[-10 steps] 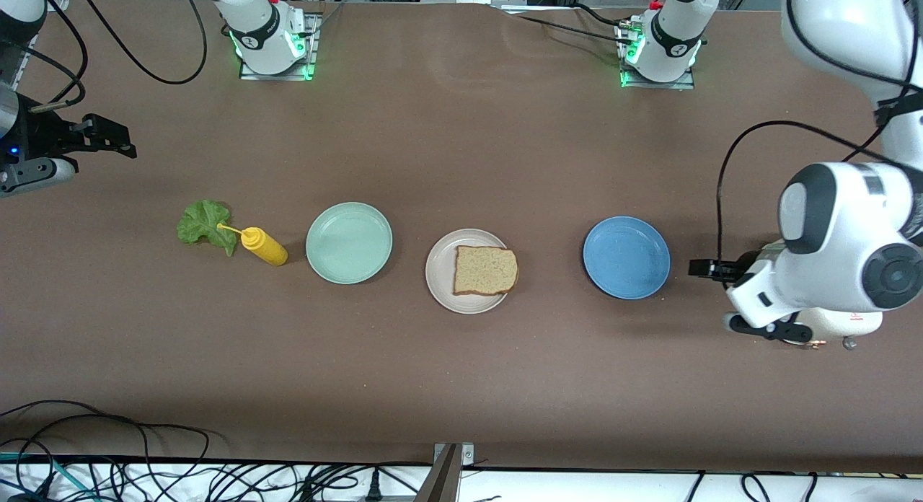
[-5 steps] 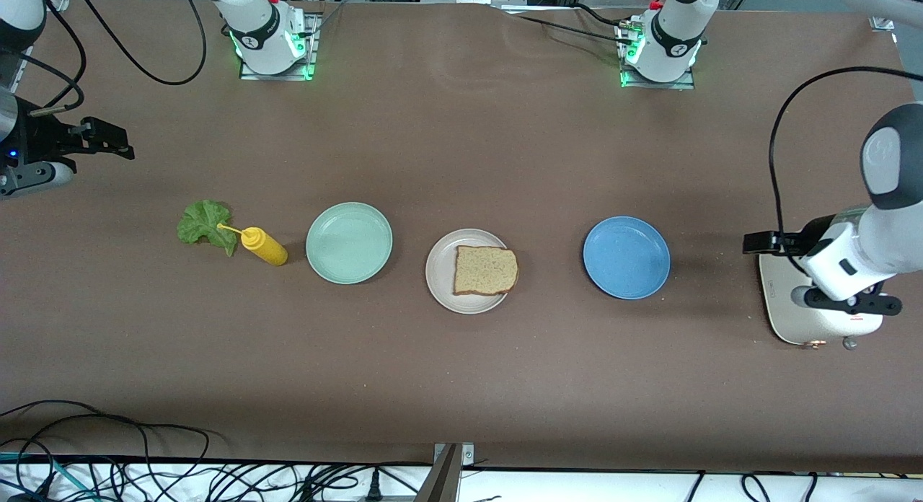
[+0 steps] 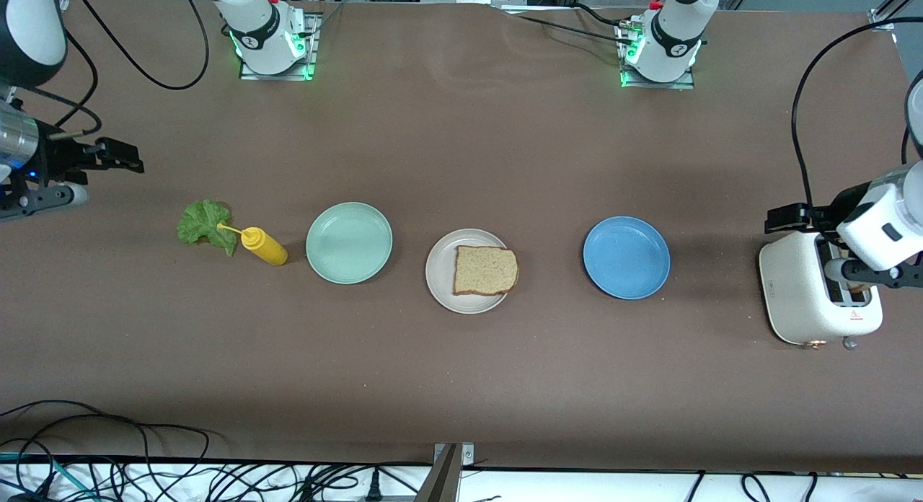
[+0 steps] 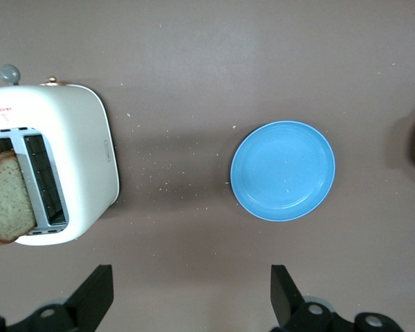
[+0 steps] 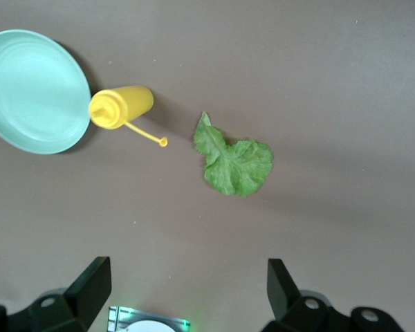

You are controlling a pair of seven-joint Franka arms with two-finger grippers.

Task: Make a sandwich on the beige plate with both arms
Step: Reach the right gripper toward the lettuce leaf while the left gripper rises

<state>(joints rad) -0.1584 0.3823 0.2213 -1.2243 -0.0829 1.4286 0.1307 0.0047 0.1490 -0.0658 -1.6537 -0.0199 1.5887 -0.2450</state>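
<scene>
One bread slice [image 3: 485, 270] flat on beige plate [image 3: 441, 271] (edges square to table [image 3: 461, 163])

Front view: high across the table, facing the arm bases, taking in the whole table [image 3: 461, 386].
Left wrist view: looks straight down from well above on the toaster [image 4: 69, 138] and blue plate [image 4: 283, 170] (both also in the front view).
Right wrist view: looks down on the lettuce leaf [image 5: 232, 160], yellow bottle [image 5: 121, 106] and mint-green plate [image 5: 34, 90], shared with the front view.
</scene>
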